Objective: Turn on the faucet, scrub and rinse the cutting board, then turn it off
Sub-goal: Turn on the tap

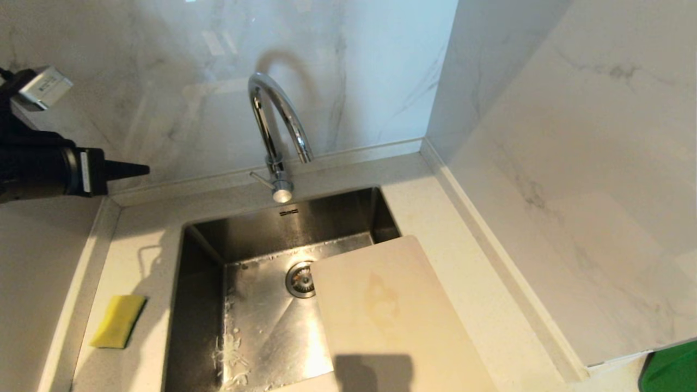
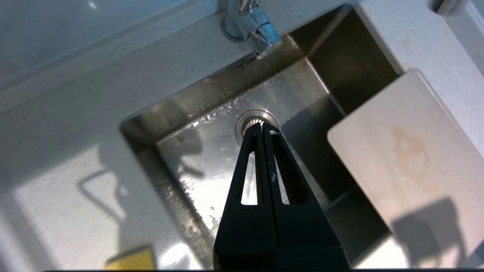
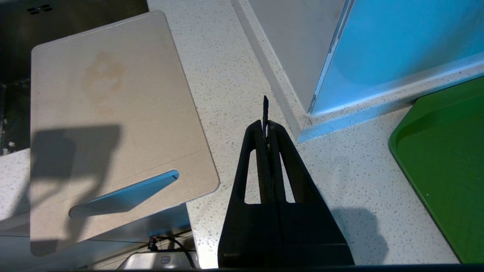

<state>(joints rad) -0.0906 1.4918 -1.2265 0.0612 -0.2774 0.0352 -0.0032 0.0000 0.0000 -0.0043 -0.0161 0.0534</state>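
Observation:
The chrome faucet [image 1: 267, 109] stands behind the sink, its thin lever [image 1: 260, 178] sticking out to the left at the base [image 2: 249, 22]. No water shows under it. The beige cutting board [image 1: 392, 316] [image 2: 408, 158] [image 3: 109, 124], with a faint orange stain, lies across the sink's right side and onto the counter. My left gripper [image 1: 142, 170] [image 2: 262, 128] hangs shut and empty in the air, well left of the faucet. My right gripper [image 3: 266, 126] is shut above the counter right of the board, out of the head view.
A yellow sponge [image 1: 118, 321] [image 2: 132, 260] lies on the counter left of the steel sink [image 1: 261, 326]. The drain [image 1: 300, 279] sits beside the board's left edge. Marble walls close the back and right. A green tray [image 3: 446, 162] [image 1: 672, 370] sits far right.

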